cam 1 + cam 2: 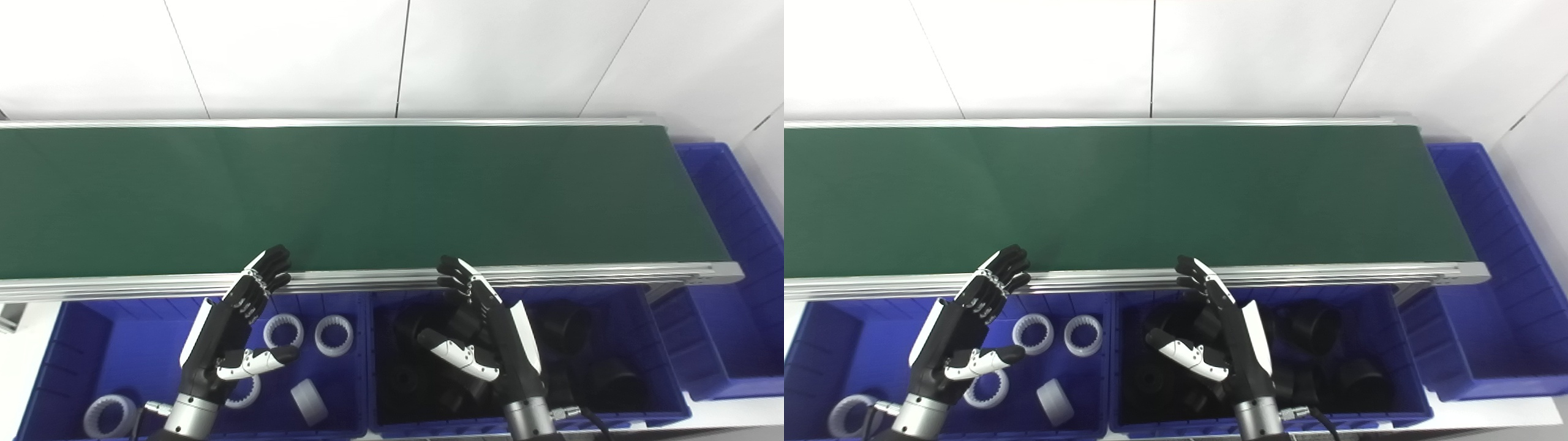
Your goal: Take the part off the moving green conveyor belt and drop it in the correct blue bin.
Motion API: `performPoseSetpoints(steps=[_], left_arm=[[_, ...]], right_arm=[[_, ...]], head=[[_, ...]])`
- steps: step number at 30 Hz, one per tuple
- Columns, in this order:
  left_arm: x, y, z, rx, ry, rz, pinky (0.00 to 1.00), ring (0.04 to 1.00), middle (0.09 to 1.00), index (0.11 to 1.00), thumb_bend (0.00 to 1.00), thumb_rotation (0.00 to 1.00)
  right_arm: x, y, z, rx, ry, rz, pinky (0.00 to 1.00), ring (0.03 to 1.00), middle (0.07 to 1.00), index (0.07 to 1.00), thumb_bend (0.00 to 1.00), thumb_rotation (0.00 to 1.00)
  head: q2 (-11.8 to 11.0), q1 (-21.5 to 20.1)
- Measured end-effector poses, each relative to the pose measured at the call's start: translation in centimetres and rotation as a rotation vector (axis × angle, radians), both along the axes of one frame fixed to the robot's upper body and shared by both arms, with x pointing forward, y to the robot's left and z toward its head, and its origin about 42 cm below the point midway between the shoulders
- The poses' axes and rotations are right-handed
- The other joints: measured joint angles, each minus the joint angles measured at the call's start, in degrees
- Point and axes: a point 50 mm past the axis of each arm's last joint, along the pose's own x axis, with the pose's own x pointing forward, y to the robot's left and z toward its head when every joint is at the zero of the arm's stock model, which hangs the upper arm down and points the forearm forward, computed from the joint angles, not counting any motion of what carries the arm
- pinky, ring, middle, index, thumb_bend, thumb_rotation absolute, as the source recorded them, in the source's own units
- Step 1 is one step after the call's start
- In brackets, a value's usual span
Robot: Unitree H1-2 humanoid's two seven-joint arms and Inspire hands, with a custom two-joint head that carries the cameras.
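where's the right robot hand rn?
The right robot hand hovers open over the bin of black parts, fingertips near the belt's near rail; the left robot hand mirrors it over the white rings' bin.

belt (343, 196): bare, free passage | near rail (367, 280): edge before bins

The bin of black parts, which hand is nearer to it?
Right. The right hand hovers open directly above the bin of black parts; the left hand is over the neighbouring bin of white rings.
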Motion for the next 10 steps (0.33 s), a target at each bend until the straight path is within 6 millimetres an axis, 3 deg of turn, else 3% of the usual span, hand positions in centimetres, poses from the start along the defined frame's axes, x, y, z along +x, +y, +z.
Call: performPoseSetpoints(steps=[10], left_arm=[[-0.39,-0.14,-0.25,0.036,0.014,0.021,0.89,0.928,0.936,0.907,0.95,0.39]], right_arm=[[-0.04,-0.48,-0.05,-0.006,0.002,0.0,0.71,0.786,0.831,0.851,0.71,0.51]], head=[[-0.09,0.79]])
